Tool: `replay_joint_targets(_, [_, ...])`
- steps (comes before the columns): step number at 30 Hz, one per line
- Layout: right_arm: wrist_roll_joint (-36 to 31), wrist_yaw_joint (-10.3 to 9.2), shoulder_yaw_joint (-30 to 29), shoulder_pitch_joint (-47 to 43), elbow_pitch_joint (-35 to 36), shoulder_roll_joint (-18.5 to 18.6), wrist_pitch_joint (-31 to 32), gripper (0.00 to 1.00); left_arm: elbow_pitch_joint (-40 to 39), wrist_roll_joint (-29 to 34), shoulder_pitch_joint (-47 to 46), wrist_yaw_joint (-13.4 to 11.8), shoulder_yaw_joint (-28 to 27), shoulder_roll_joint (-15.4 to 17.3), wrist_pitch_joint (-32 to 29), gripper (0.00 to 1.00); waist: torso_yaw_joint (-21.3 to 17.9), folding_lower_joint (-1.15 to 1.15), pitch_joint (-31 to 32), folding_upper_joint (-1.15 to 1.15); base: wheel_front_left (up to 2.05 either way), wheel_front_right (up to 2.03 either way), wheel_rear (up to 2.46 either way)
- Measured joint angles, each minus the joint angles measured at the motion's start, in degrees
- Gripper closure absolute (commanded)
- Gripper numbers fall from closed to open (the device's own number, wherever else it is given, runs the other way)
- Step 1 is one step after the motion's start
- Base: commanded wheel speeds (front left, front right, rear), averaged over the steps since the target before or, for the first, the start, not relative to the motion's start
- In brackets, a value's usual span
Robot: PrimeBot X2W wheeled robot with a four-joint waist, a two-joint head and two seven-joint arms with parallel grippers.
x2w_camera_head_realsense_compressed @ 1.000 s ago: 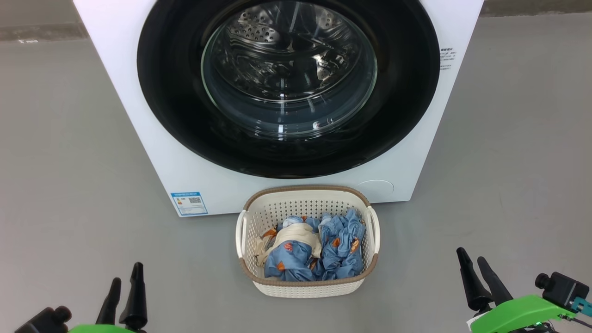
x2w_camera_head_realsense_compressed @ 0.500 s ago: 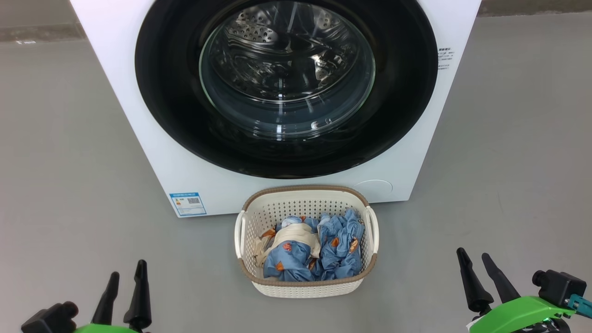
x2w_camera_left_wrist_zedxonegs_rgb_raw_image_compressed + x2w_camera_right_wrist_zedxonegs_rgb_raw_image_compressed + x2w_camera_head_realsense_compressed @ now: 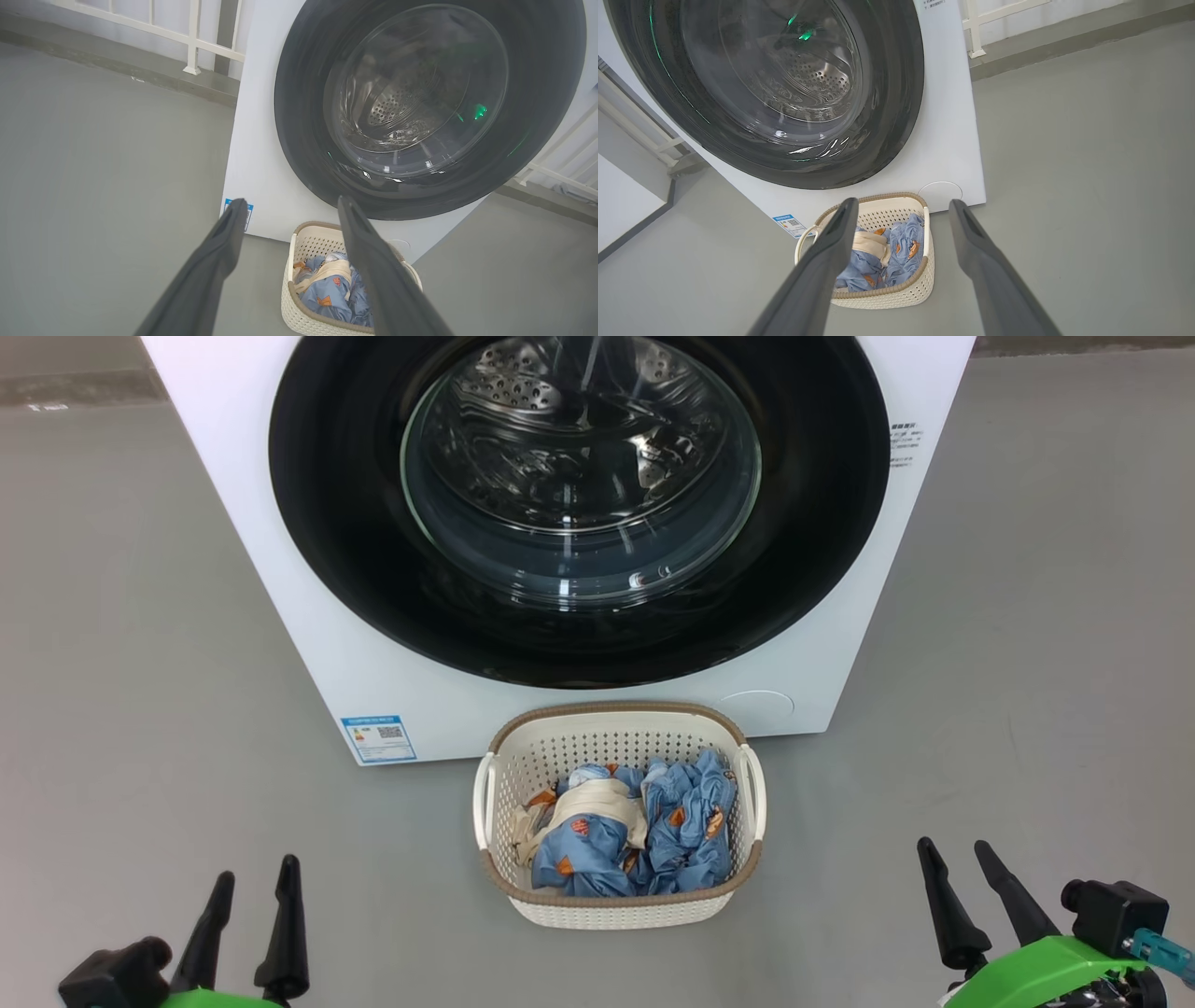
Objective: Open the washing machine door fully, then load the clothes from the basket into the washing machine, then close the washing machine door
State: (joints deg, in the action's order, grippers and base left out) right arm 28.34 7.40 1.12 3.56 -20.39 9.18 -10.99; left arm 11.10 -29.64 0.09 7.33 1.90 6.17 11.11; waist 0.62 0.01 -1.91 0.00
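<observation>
The left pincer (image 3: 257, 871) is wide open and holds nothing. Its two dark fingers (image 3: 283, 933) point up from the lower left of the head view, above the grey floor (image 3: 121, 663). The right pincer (image 3: 952, 846) is at the lower right in the same state: jaws spread wide, empty, over the floor. Both pincers are well apart from the basket (image 3: 621, 913).

The basket stands on the floor between the two pincers and further ahead, just in front of the washer (image 3: 280, 569), near the middle of its lower edge. The clothes (image 3: 686, 840) lie crumpled inside the basket. They are blue with small orange figures, and a beige cloth (image 3: 602, 800) lies across the left part of the pile.

The door (image 3: 345, 523) is shut, with its black rim flat against the white front. Through its glass (image 3: 579, 551) the steel drum (image 3: 523, 392) can be seen. A blue sticker (image 3: 378, 738) sits at the lower left corner of the washer. In the left wrist view a white railing (image 3: 191, 37) stands behind the washer.
</observation>
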Motion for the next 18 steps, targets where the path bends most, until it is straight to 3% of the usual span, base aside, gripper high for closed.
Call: replay_joint_targets(18, [-10.32,0.0,-2.07,0.01,0.3,0.34,-2.78,0.0,-0.26,8.89,-0.01,0.01,0.89,1.13,2.68,0.0,-0.14,0.0,-0.47,0.0,0.0,0.0,0.0])
